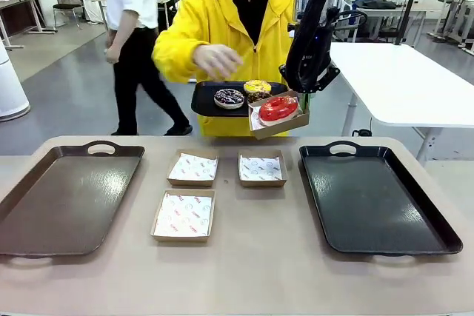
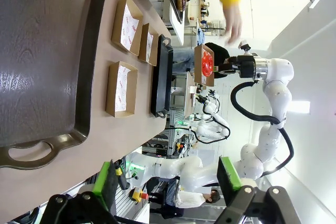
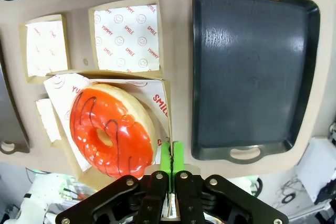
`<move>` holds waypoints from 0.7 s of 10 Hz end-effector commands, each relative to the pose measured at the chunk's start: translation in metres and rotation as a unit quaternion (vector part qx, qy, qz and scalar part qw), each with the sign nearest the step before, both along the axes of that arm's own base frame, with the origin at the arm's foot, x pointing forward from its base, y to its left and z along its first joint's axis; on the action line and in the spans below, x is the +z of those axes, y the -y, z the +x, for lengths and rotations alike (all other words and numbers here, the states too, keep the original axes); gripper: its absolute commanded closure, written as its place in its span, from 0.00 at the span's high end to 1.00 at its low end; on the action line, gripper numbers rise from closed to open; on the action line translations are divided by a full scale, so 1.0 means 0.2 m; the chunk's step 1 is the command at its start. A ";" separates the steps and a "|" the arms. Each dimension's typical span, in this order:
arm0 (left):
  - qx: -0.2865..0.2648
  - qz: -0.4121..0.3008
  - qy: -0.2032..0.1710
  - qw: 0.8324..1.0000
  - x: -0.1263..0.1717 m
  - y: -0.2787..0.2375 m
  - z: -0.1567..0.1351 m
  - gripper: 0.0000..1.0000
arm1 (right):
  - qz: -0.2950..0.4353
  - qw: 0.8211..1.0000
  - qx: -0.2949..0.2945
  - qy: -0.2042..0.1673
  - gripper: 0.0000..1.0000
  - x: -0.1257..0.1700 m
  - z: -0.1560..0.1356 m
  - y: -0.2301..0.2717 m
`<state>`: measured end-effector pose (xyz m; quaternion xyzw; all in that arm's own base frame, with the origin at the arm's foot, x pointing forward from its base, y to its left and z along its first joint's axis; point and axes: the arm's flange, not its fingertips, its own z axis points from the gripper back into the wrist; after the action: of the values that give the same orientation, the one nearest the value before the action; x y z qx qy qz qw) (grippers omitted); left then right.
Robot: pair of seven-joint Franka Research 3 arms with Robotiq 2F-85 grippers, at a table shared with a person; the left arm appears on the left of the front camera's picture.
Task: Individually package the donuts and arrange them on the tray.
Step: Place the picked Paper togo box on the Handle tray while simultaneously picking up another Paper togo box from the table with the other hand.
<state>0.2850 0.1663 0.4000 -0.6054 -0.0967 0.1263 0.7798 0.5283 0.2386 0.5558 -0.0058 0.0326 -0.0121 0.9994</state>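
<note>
My right gripper [image 1: 303, 100] [image 3: 171, 153] is shut on the edge of a cardboard box [image 1: 280, 120] [image 3: 131, 77], held in the air above the table's far side. A glossy red donut [image 1: 278, 107] [image 3: 111, 132] [image 2: 206, 65] lies in that box. Just behind it, a person in yellow holds a small black tray [image 1: 204, 101] carrying a dark sprinkled donut [image 1: 229, 98], a yellow donut [image 1: 257, 86] and a brown donut [image 1: 258, 97]. The person's hand [image 1: 216, 59] hovers over them. My left gripper [image 2: 167, 179] is open and empty, off the table's left end.
Three empty paper-lined boxes [image 1: 192, 169] [image 1: 261, 169] [image 1: 184, 214] lie mid-table. A big brown tray [image 1: 67, 197] lies on the left and a big black tray [image 1: 374, 197] [image 3: 252, 66] on the right, both bare. Another person walks past behind.
</note>
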 end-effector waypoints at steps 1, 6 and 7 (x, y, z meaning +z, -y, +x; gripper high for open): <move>0.006 -0.008 0.004 1.000 0.01 0.00 0.00 1.00 | -0.002 1.000 -0.001 -0.002 0.00 -0.01 -0.02 0.01; -0.045 0.029 0.000 0.999 0.05 0.07 -0.01 1.00 | -0.002 0.999 0.048 0.011 0.01 0.02 -0.04 0.05; -0.062 0.075 0.000 0.995 0.15 0.17 0.02 1.00 | 0.009 0.998 0.050 0.029 0.01 0.09 -0.08 0.18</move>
<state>0.2889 0.1493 0.4099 -0.5847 -0.0791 0.0949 0.8018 0.5255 0.2306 0.5663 -0.0039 0.0232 0.0162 0.9996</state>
